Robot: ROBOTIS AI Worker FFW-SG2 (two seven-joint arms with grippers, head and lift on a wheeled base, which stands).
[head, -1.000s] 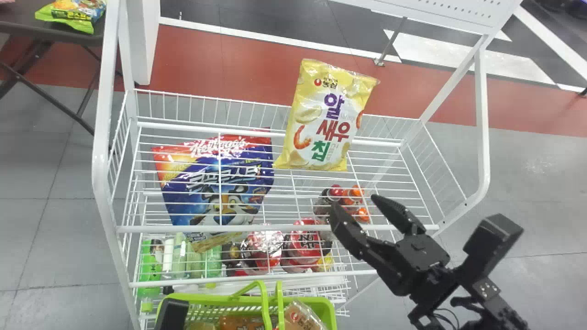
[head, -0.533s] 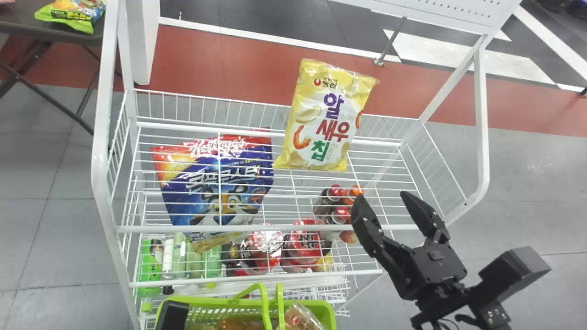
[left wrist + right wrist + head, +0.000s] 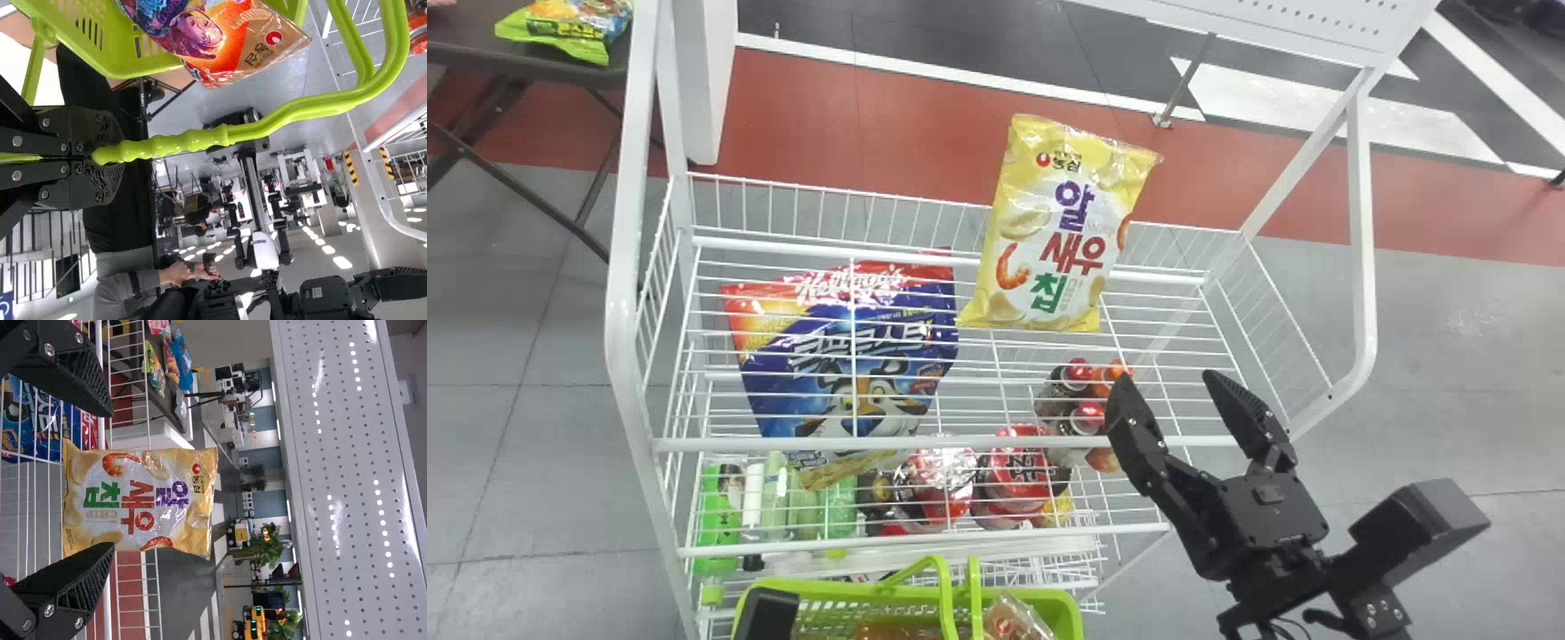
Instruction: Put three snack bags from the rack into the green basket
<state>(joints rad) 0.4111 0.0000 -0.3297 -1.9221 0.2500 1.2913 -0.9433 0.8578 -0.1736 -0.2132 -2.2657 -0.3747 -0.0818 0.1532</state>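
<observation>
Two fingers of the right gripper (image 3: 1167, 379) are spread wide, with nothing held between them. The right gripper is placed above the front right part of the white rack (image 3: 1360, 267), and is angled toward the rear. By the left gripper (image 3: 769, 615), one green handle (image 3: 193, 140) is clasped; its fingers are closed firmly around the grip.

Next outward, the yellow bag (image 3: 1058, 222) is seen on the upper tier of the rack, beyond the right gripper and to its left, untouched. It is set near the rear rail, and its top is raised above that rail; in the right wrist view its printed face is turned to the camera. The blue bag (image 3: 863, 373) is seen through the shelf wires at the left of the rack, beneath the upper tier. Also below these wires, red-capped bottles (image 3: 1079, 373) are found at the right, red-lidded tubs (image 3: 1021, 471) near the middle and green bottles (image 3: 719, 516) at the left.

Before the rack, the green basket (image 3: 1072, 618) is located at the near edge of the head view. At least two bags are contained in it, including a brown and orange one (image 3: 267, 47).

Farthest out, a green and yellow packet (image 3: 574, 27) is laid on a dark table (image 3: 463, 40), left of the rack.
</observation>
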